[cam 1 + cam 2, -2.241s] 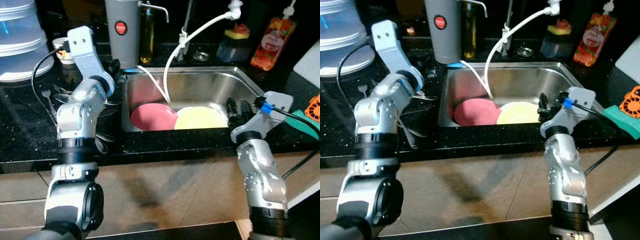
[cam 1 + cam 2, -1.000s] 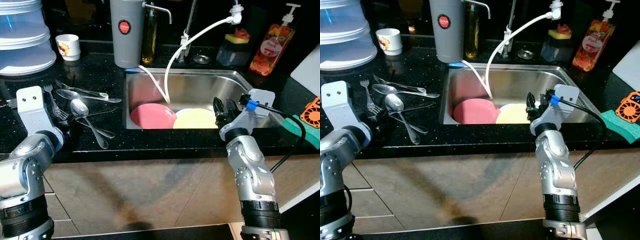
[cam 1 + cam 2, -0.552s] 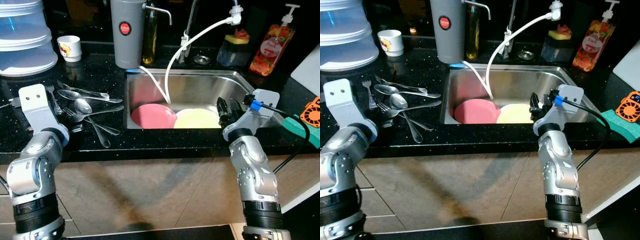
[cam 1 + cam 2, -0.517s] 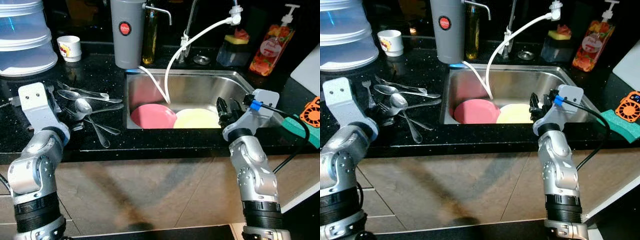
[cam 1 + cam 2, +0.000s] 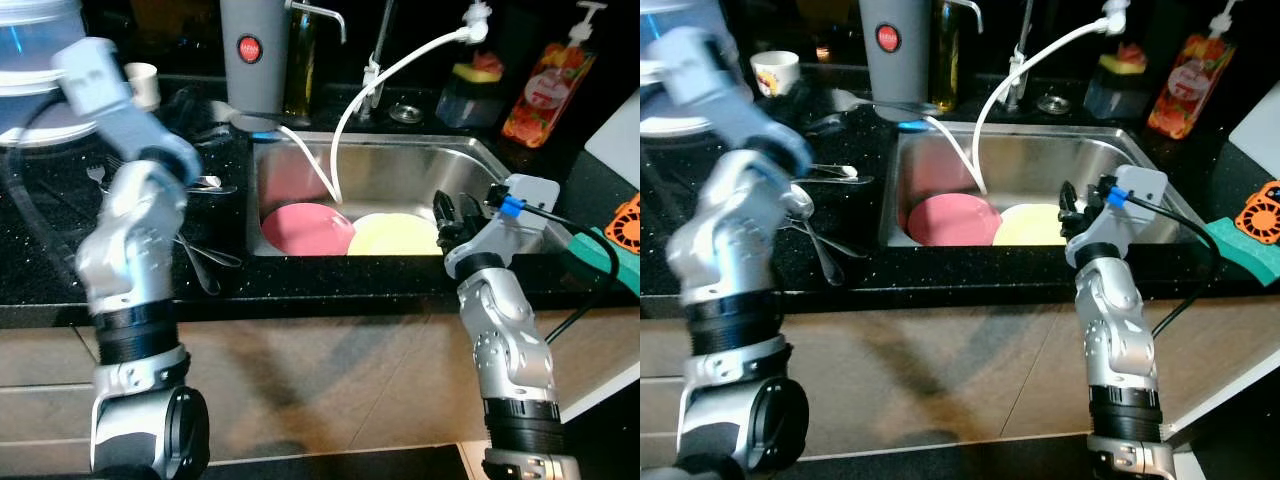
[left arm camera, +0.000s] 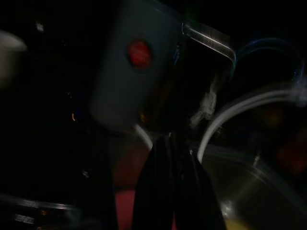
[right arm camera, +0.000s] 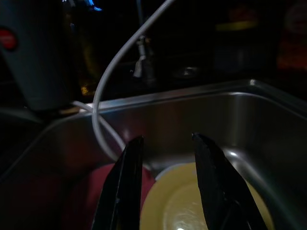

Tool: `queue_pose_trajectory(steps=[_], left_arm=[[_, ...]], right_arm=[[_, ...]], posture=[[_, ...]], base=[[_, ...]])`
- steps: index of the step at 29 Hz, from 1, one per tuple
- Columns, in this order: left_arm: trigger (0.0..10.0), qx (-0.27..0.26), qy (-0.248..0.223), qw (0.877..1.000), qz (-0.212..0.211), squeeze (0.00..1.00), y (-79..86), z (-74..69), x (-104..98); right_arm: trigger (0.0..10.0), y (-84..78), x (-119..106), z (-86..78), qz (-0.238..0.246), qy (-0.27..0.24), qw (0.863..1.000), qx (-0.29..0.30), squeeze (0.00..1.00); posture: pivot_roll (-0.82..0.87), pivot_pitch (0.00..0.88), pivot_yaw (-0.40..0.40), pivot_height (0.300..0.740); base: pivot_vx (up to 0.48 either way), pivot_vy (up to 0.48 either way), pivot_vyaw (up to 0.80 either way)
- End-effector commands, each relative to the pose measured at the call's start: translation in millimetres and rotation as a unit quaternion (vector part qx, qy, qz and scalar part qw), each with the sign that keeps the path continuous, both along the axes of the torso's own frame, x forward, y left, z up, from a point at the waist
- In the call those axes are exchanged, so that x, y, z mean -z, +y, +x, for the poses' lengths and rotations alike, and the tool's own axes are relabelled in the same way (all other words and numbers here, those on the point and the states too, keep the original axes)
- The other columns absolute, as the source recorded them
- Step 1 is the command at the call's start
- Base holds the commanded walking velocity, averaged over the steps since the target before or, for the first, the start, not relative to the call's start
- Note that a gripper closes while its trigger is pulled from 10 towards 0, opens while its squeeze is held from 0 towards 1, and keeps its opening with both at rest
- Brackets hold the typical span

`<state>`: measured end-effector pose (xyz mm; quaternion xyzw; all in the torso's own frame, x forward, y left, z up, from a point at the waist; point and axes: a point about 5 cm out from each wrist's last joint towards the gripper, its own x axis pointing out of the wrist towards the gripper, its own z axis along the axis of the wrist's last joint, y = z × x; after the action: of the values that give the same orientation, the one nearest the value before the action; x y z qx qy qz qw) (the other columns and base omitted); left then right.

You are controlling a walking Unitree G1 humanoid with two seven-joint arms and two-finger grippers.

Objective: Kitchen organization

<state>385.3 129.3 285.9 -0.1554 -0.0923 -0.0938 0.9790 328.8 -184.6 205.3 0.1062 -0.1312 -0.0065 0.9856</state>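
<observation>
My left gripper (image 5: 203,108) is raised over the counter by the sink's back left corner, shut on a metal fork (image 5: 885,103) that points toward the sink (image 5: 400,150). In the left wrist view its fingers (image 6: 168,187) are pressed together. Several spoons and forks (image 5: 205,185) lie on the black counter left of the sink. A pink plate (image 5: 305,228) and a yellow plate (image 5: 395,235) lie in the basin. My right gripper (image 5: 452,215) hovers at the sink's front right, open and empty, just above the yellow plate (image 7: 192,211).
A grey dispenser (image 5: 255,50) and an oil bottle (image 5: 298,60) stand behind the sink; a white hose (image 5: 350,110) hangs into it. A cup (image 5: 143,80) and stacked tubs (image 5: 30,60) are back left. An orange soap bottle (image 5: 540,75) and green sponge (image 5: 600,250) sit right.
My left arm has swung up from the counter's front edge by the cutlery toward the sink, carrying a fork. The right arm has stayed put.
</observation>
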Motion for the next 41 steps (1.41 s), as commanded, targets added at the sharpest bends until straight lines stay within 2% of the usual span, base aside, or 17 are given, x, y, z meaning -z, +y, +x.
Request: queue_pose_trajectory(steps=[1, 4, 5, 7, 12, 13, 16, 18, 20, 23, 25, 28, 29, 31, 34, 37, 41], left_arm=[[10.0, 0.028, 0.041, 0.997, 0.057, 0.0, -26.3, 11.0, 24], [10.0, 0.056, 0.092, 0.983, 0.149, 0.0, -54.6, 20.8, 54], [10.0, 0.062, 0.094, 0.979, 0.167, 0.97, -59.2, 21.5, 59], [10.0, 0.063, 0.094, 0.976, 0.185, 1.0, -61.5, 22.1, 61], [10.0, 0.091, 0.045, 0.983, 0.15, 1.0, -60.5, 25.4, 38], [10.0, 0.086, 0.031, 0.986, 0.139, 0.0, -49.7, 27.7, 26], [10.0, 0.082, 0.029, 0.987, 0.139, 0.0, -45.6, 28.7, 24], [10.0, 0.029, 0.046, 0.989, 0.141, 0.0, -15.0, 32.3, 19], [10.0, -0.045, 0.069, 0.987, 0.135, 0.0, 31.5, 28.1, 19], [10.0, -0.104, 0.09, 0.979, 0.15, 0.0, 70.0, 14.2, 31], [10.0, -0.12, 0.1, 0.975, 0.158, 0.0, 83.1, 4.4, 37], [10.0, -0.121, 0.107, 0.974, 0.158, 0.0, 86.3, -1.3, 41], [10.0, -0.114, 0.117, 0.974, 0.158, 0.0, 85.8, -11.9, 48], [10.0, -0.11, 0.116, 0.973, 0.167, 0.0, 79.9, -18.9, 51], [10.0, -0.114, 0.109, 0.971, 0.181, 0.0, 76.5, -22.5, 52], [10.0, -0.146, 0.092, 0.958, 0.229, 0.0, 57.0, -37.8, 57], [10.0, -0.158, 0.1, 0.957, 0.222, 0.0, 44.6, -48.8, 64]], right_arm=[[10.0, -4.4, 2, -4.3, -0.001, 0.001, 1.0, 0.011, 0.0], [10.0, -8.5, 6, -12.1, -0.001, 0.006, 1.0, 0.025, 0.0], [10.0, -9.4, 7, -13.9, 0.0, 0.007, 1.0, 0.028, 0.0], [10.0, -9.9, 7, -14.9, 0.001, 0.007, 1.0, 0.031, 0.0], [10.0, -11.7, 6, -16.9, 0.003, 0.004, 0.999, 0.037, 0.0], [10.0, -12.6, 6, -16.6, 0.004, 0.003, 0.999, 0.039, 0.0], [10.0, -12.8, 6, -16.5, 0.004, 0.003, 0.999, 0.039, 0.0], [10.0, -11.6, 6, -15.4, 0.005, 0.003, 0.999, 0.038, 0.0], [10.0, -9.1, 6, -14.1, 0.006, 0.005, 0.999, 0.033, 0.0], [10.0, -6.5, 8, -12.4, 0.007, 0.01, 1.0, 0.025, 0.0], [10.0, -4.4, 9, -10.8, 0.006, 0.012, 1.0, 0.019, 0.0], [10.0, -2.8, 8, -9.4, 0.006, 0.013, 1.0, 0.015, 0.0], [10.0, -0.5, 7, -7.0, 0.004, 0.013, 1.0, 0.008, 0.0], [10.0, -0.3, 7, -6.3, 0.003, 0.013, 1.0, 0.007, 0.0], [10.0, -0.6, 7, -6.3, 0.003, 0.012, 1.0, 0.007, 0.0], [10.0, -1.6, 8, -6.6, 0.003, 0.013, 1.0, 0.007, 0.0], [10.0, -2.1, 9, -7.1, 0.004, 0.015, 1.0, 0.008, 0.0]], posture=[[0.04, 0.0, -0.028, 0.74], [0.02, 0.001, -0.009, 0.74], [0.02, 0.001, -0.009, 0.74], [0.01, 0.005, -0.003, 0.74], [0.01, 0.004, -0.001, 0.74], [0.01, 0.004, -0.001, 0.74], [0.01, 0.004, -0.001, 0.74], [0.03, 0.005, -0.007, 0.74], [0.05, 0.008, -0.013, 0.74], [0.08, 0.017, -0.032, 0.74], [0.09, 0.02, -0.04, 0.74], [0.1, 0.02, -0.043, 0.74], [0.1, 0.021, -0.045, 0.74], [0.11, 0.021, -0.048, 0.74], [0.11, 0.021, -0.048, 0.74], [0.11, 0.02, -0.044, 0.74], [0.11, 0.016, -0.04, 0.74]], base=[[0.0, 0.0, 0.0], [0.0, 0.0, 0.0], [0.0, 0.0, 0.0], [0.0, 0.0, 0.0], [0.0, 0.0, 0.0], [0.0, 0.0, 0.0], [0.0, 0.0, 0.0], [0.0, 0.0, 0.0], [0.0, 0.0, 0.0], [0.0, 0.0, 0.0], [0.0, 0.0, 0.0], [0.0, 0.0, 0.0], [0.0, 0.0, 0.0], [0.0, 0.0, 0.0], [0.0, 0.0, 0.0], [0.0, 0.0, 0.0], [0.0, 0.0, 0.0]])
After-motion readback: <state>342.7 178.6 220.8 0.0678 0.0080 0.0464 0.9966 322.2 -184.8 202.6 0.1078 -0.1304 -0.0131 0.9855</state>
